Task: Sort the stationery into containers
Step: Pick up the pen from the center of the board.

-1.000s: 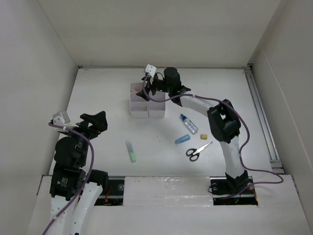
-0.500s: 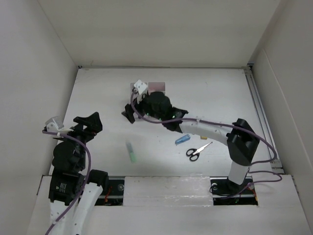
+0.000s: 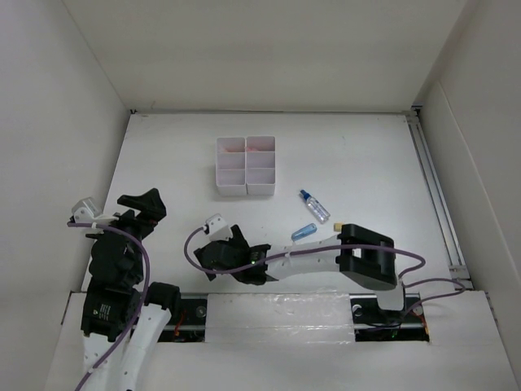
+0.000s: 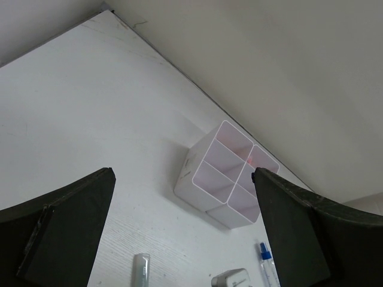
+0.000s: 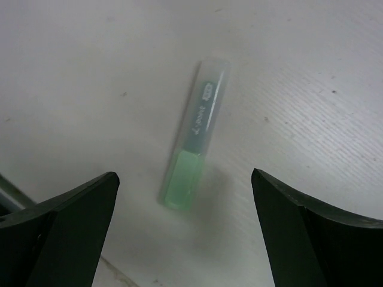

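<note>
In the right wrist view the green highlighter [image 5: 194, 134] lies flat on the table, green end nearest. My right gripper [image 5: 184, 179] hangs just above it, open, one finger on each side. From above, that gripper [image 3: 213, 262] covers the highlighter near the front edge. The two white containers [image 3: 246, 165] stand side by side at the back, something pink in a far compartment [image 4: 251, 158]. A blue highlighter [image 3: 304, 231] and a clear blue-capped bottle [image 3: 314, 206] lie to the right. My left gripper [image 3: 142, 198] is open, empty and raised at the left.
The right arm [image 3: 326, 254] lies low across the front of the table and hides whatever is under it. White walls close in the back and both sides. The left wrist view takes in the containers [image 4: 227, 179] and the bottle [image 4: 268, 269].
My right arm has swung from above the containers down to the near left and now hovers over the green highlighter. The left arm drew back slightly. Both grippers stayed open.
</note>
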Controlling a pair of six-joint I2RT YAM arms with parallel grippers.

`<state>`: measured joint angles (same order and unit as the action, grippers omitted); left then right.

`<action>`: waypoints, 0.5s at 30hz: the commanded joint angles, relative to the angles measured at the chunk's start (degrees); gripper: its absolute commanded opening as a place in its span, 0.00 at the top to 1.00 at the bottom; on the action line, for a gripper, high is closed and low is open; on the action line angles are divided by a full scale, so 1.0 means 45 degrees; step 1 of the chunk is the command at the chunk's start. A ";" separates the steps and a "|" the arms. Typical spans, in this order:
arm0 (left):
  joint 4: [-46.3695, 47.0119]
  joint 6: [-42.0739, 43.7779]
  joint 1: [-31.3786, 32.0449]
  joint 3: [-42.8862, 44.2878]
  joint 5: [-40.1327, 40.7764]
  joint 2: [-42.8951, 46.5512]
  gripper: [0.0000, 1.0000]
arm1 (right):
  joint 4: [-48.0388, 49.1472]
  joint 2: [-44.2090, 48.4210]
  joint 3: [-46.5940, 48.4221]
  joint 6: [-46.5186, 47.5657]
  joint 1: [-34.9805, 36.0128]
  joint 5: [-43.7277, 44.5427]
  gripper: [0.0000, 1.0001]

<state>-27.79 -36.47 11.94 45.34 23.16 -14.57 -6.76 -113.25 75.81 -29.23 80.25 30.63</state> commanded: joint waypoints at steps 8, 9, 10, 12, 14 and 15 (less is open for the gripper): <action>0.0395 0.0135 0.0041 0.0276 -0.0088 -0.0298 0.00 | 0.0467 -0.1530 0.0848 -0.0886 -0.0704 -0.0262 0.11; 0.0395 0.0135 0.0041 0.0276 -0.0088 -0.0298 0.00 | 0.0468 -0.1687 0.0848 -0.0886 -0.0878 -0.0419 0.17; 0.0395 0.0135 0.0041 0.0276 -0.0088 -0.0298 0.00 | 0.0623 -0.1688 0.0848 -0.0886 -0.0880 -0.0537 0.21; 0.0395 0.0135 0.0041 0.0276 -0.0088 -0.0298 0.00 | 0.0624 -0.1804 0.0964 -0.0750 -0.0880 -0.0538 0.36; 0.0395 0.0135 0.0041 0.0276 -0.0088 -0.0163 0.00 | 0.0624 -0.1806 0.0966 -0.0750 -0.0880 -0.0538 0.51; 0.0395 0.0135 0.0041 0.0276 -0.0088 -0.0161 0.00 | 0.0624 -0.1806 0.0966 -0.0750 -0.0880 -0.0692 0.58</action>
<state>-27.73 -36.42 11.94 45.34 22.92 -15.25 -5.54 -119.74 78.41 -31.77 76.31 30.59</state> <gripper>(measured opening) 0.997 0.449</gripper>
